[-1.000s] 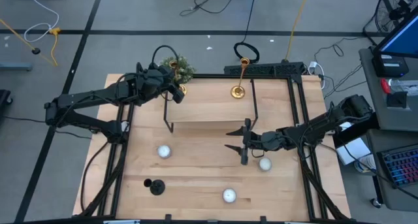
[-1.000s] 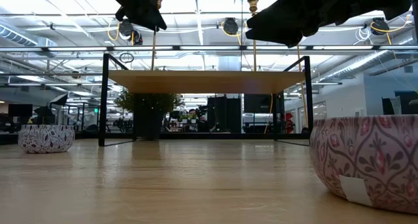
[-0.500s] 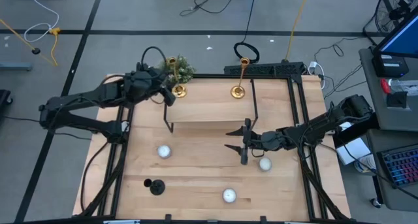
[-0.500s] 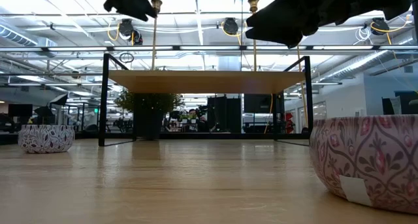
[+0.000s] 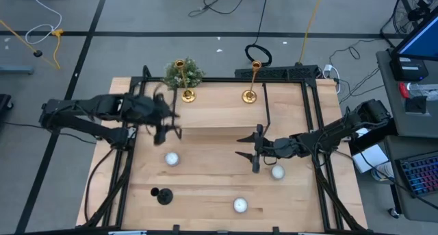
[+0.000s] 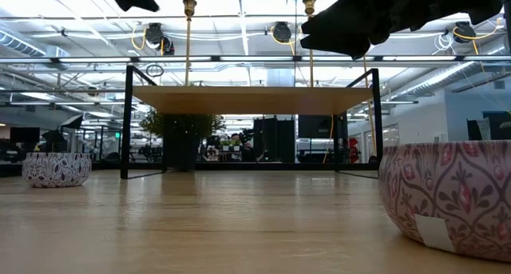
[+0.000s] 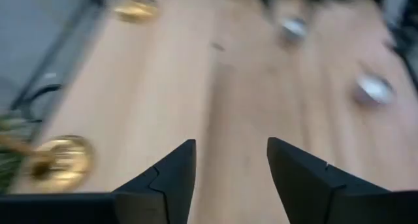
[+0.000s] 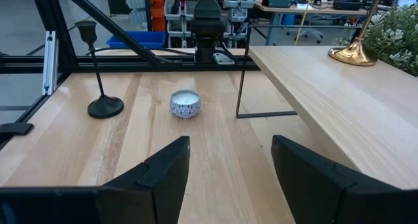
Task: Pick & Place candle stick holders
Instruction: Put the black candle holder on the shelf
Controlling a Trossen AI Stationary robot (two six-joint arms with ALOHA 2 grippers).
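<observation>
Two shiny gold candlesticks w/ round flared bases (image 5: 187, 93) (image 5: 250, 94) are seen upright on raised wooden shelf (image 5: 219, 108); matte black candlestick (image 5: 162, 194) on table nr front. Left gripper (image 5: 168, 130) is spread, empty, by shelf's front-left corner. Right gripper (image 5: 246, 146) is spread, mid-table.

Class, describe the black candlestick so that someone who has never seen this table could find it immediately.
Start at the light wooden table and go to its front left corner, away from the raised shelf. There stands the matte black candlestick with a round base. The two shiny gold candlesticks stand on the shelf; the nearby small white patterned bowls are squat.
</observation>
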